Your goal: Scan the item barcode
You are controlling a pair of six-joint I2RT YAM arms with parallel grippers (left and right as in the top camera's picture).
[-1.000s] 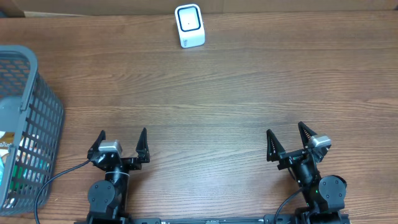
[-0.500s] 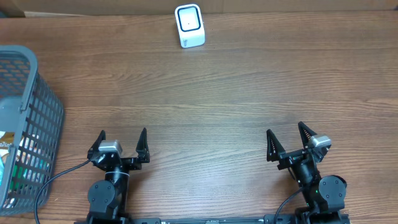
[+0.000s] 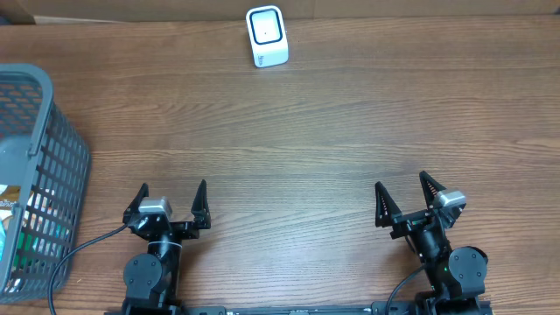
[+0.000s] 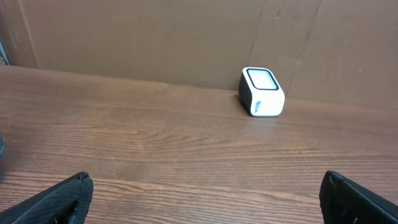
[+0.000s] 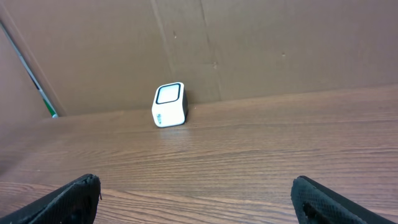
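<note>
left gripper (image 3: 171, 200): raised over near table edge, jaws wide, empty
right gripper (image 3: 402, 198): same pose, wide, empty
scanner (image 3: 266, 36): far edge, untouched

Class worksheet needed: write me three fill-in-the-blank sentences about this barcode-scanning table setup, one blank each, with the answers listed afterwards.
1. The scanner at the far edge of the table is ____ in colour.
2. The grey basket stands on the robot's ____ side.
3. The left end effector and the right end effector both have their jaws ____.
Missing words: white; left; open.
</note>
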